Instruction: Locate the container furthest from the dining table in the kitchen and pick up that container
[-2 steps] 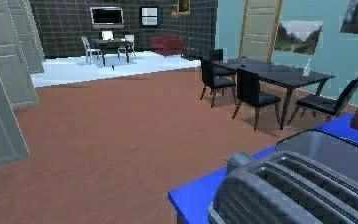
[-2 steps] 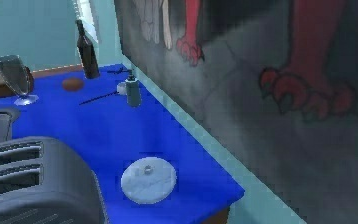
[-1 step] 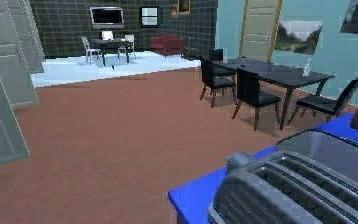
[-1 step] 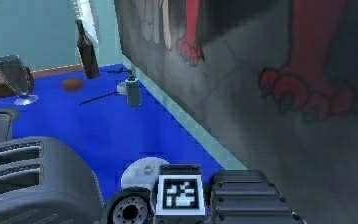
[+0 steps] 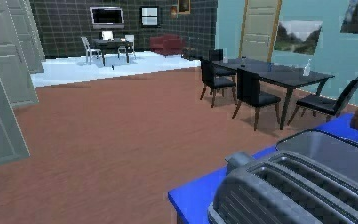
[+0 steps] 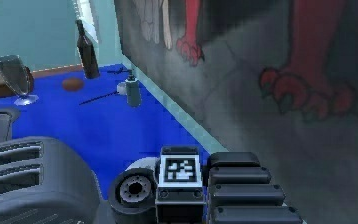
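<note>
We look along a blue counter [image 6: 97,130] beneath a big wall picture [image 6: 287,70]

A grey toaster [image 6: 32,170] sits at the lower left, with the arm [image 6: 237,190] and its gripper [image 6: 137,190] just beside it. Toward the counter's far end stand a small grey container [image 6: 134,92], a brown lump [image 6: 73,84], a dark bottle [image 6: 84,50] and a goblet [image 6: 17,72]. We see red claws in the picture.

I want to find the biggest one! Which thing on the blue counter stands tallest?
The dark bottle, at the far end of the counter. It rises well above the wine glass and the small grey container.
</note>
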Robot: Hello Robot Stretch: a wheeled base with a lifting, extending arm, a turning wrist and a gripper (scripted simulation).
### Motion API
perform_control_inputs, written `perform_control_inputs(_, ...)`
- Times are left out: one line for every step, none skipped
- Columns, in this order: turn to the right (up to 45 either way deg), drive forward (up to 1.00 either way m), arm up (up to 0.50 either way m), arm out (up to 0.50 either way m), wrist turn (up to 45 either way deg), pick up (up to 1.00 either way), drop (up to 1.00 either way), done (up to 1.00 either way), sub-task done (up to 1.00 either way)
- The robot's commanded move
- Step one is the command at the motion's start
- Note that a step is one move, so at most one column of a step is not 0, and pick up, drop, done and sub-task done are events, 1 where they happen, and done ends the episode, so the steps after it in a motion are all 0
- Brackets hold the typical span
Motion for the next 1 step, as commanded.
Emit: perform_control_inputs(0.0,0.00,0.00,0.00,45.0,0.00,0.00,0.00,0.00)
